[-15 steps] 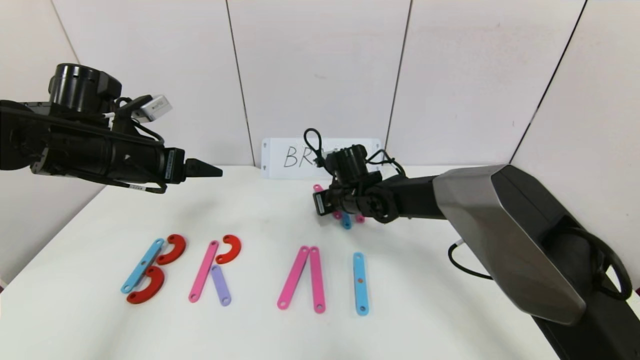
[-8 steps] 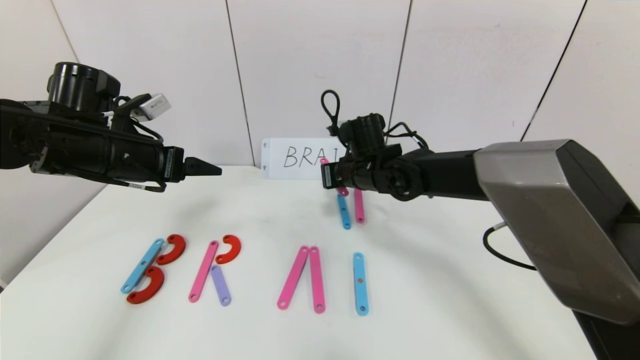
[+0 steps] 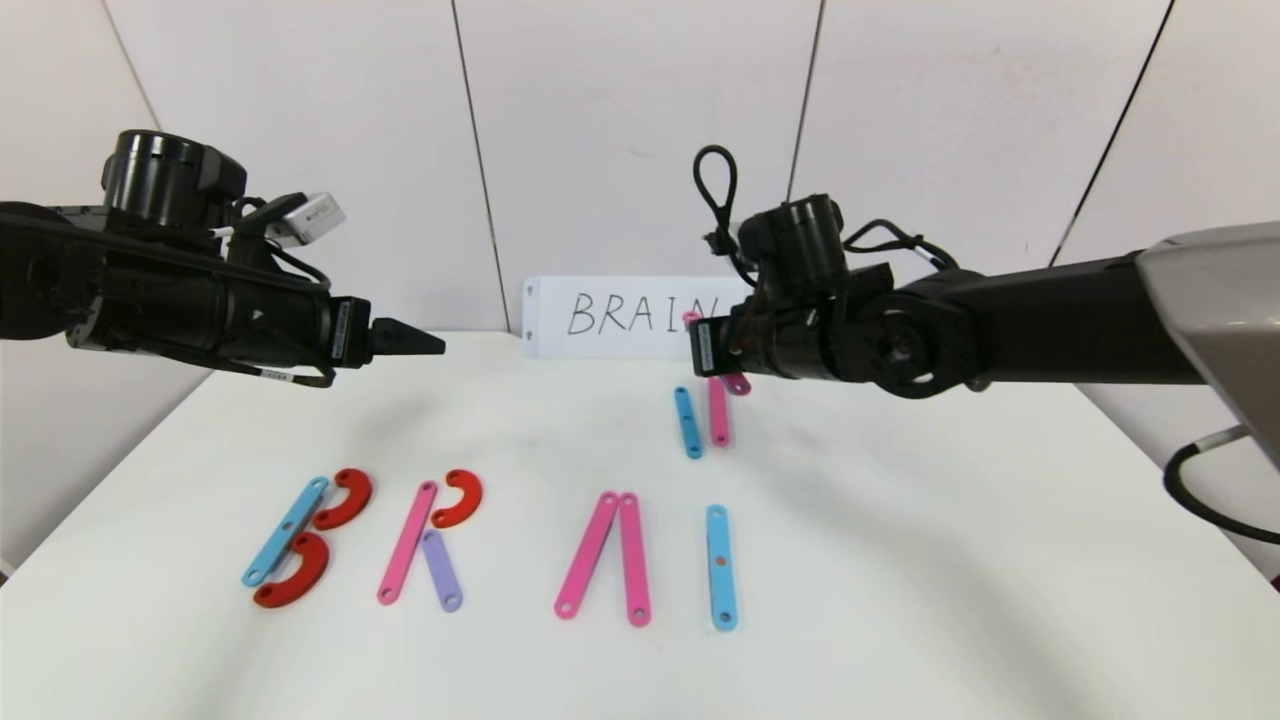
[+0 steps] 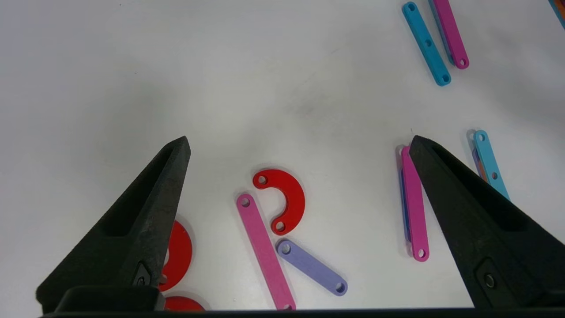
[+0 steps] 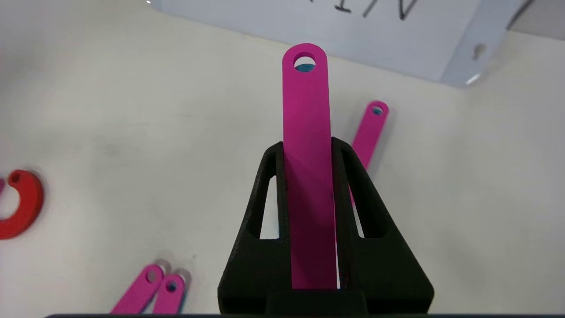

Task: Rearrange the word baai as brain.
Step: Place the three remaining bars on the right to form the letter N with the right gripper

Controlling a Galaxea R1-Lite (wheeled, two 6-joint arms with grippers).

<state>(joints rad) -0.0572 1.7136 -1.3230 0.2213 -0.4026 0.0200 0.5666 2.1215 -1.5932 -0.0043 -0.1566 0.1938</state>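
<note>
Fingers of the right gripper (image 5: 309, 150) clamp a pink bar (image 5: 307, 132), held above the table (image 3: 900, 560) in front of the sign (image 3: 620, 315), over a loose blue bar (image 3: 687, 422) and pink strip (image 3: 718, 412). Nearer, laid-out letters (image 3: 480, 545) read B, R, A, I. The left gripper (image 4: 300, 145) hovers wide apart above the R.

I see bright, even overhead light with soft shadows on the white tabletop (image 3: 520, 420), and slight bowing at my head view's edges.
</note>
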